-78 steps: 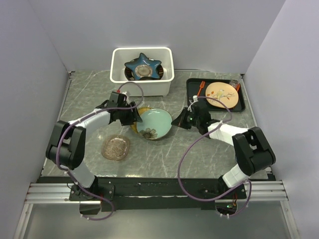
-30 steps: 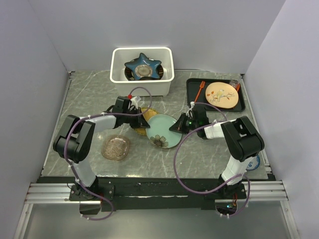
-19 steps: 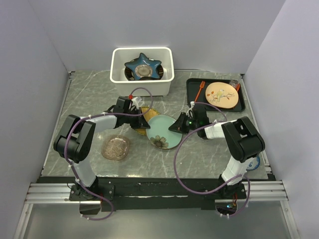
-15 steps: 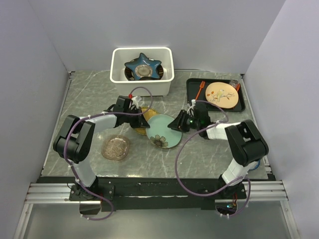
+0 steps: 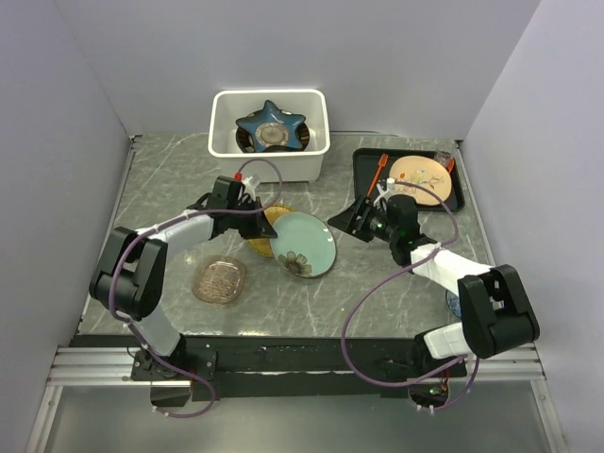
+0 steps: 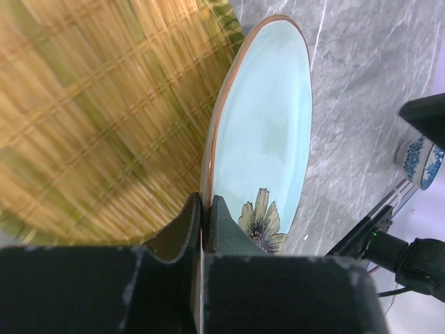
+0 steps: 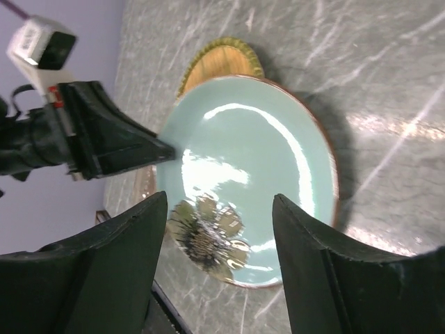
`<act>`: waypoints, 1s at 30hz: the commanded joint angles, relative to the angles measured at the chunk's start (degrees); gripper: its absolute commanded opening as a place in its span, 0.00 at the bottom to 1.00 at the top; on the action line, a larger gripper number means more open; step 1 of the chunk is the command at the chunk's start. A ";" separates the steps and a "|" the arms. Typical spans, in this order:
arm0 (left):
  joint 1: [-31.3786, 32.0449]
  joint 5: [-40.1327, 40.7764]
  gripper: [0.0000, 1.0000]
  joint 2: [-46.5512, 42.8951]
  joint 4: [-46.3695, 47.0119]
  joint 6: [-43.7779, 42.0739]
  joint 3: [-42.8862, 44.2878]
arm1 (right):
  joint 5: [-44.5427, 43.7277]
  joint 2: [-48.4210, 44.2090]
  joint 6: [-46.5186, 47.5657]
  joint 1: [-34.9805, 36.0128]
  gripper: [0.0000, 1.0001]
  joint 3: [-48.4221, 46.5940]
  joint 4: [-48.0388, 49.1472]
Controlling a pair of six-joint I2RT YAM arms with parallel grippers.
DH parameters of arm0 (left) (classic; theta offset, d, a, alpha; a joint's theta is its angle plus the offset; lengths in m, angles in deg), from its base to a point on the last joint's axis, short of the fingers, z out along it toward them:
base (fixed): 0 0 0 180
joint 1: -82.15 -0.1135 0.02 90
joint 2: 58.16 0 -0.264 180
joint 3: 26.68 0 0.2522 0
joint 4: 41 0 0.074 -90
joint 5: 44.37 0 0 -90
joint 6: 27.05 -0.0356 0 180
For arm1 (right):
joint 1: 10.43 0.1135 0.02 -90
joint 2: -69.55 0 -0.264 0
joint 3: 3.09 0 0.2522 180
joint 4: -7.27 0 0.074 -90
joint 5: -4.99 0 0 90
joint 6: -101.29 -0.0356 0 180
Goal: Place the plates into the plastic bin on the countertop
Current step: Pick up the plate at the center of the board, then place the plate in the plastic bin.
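Note:
A pale green flowered plate [image 5: 304, 243] is held up over mid-table with my left gripper [image 5: 263, 225] shut on its left rim; the left wrist view shows the jaws [image 6: 204, 212] pinching the edge of that plate [image 6: 268, 132]. My right gripper [image 5: 342, 221] stands open just right of the plate and apart from it, with the plate [image 7: 257, 174] below its spread fingers [image 7: 132, 240]. The white plastic bin [image 5: 223, 142] at the back holds a blue star-shaped plate [image 5: 271, 125]. An amber glass plate [image 5: 220, 279] lies front left.
A yellow woven-look plate [image 5: 272, 215] lies partly under the green plate. A black tray [image 5: 363, 175] with a tan round plate [image 5: 418, 179] is at the back right. A small blue-and-white dish [image 5: 454, 303] peeks out beside the right arm.
My right gripper has opened, let go of the green plate's right rim and drawn back to the right. The left gripper keeps its hold on the plate.

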 commanded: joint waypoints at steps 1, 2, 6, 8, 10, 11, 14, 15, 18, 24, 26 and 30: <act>-1.74 -4.67 0.01 -6.27 3.47 1.77 3.19 | -0.35 -0.23 0.57 -1.02 0.70 1.51 0.72; -2.09 -5.12 0.01 -6.71 3.47 1.86 3.19 | 0.00 0.03 0.57 -1.02 0.70 1.60 0.90; -4.20 -7.40 0.01 -8.90 3.47 2.73 3.19 | 0.36 0.74 0.22 -1.11 0.70 1.78 1.34; -5.34 -7.67 0.01 -9.87 2.77 2.65 3.36 | 0.44 0.91 0.40 -1.20 0.70 1.69 1.34; -6.22 -7.58 0.01 -10.57 1.89 2.21 4.06 | 0.36 1.00 0.48 -1.20 0.70 1.69 1.16; -6.49 -7.58 0.01 -11.10 1.10 1.86 4.50 | 0.53 1.09 0.48 -1.20 0.70 1.69 1.25; -7.54 -7.49 0.01 -12.07 -0.05 1.25 5.82 | 0.88 1.53 0.40 -1.20 0.70 1.78 1.51; -7.89 -7.41 0.01 -12.25 -0.75 1.16 6.09 | 1.06 1.53 0.22 -1.20 0.71 1.78 1.69; -8.60 -7.32 0.01 -12.69 -2.07 0.63 7.58 | 1.15 1.71 0.22 -1.20 0.71 1.78 1.69; -9.39 -7.05 0.01 -13.04 -3.56 0.19 10.13 | 1.06 1.71 0.40 -1.11 0.77 1.87 1.60; -9.57 -7.14 0.01 -12.95 -4.18 0.01 11.18 | 0.71 1.10 0.75 -1.11 0.83 2.13 1.51; -9.92 -7.23 0.01 -12.60 -4.71 -0.08 12.85 | -0.17 0.13 1.45 -1.20 0.89 2.31 0.64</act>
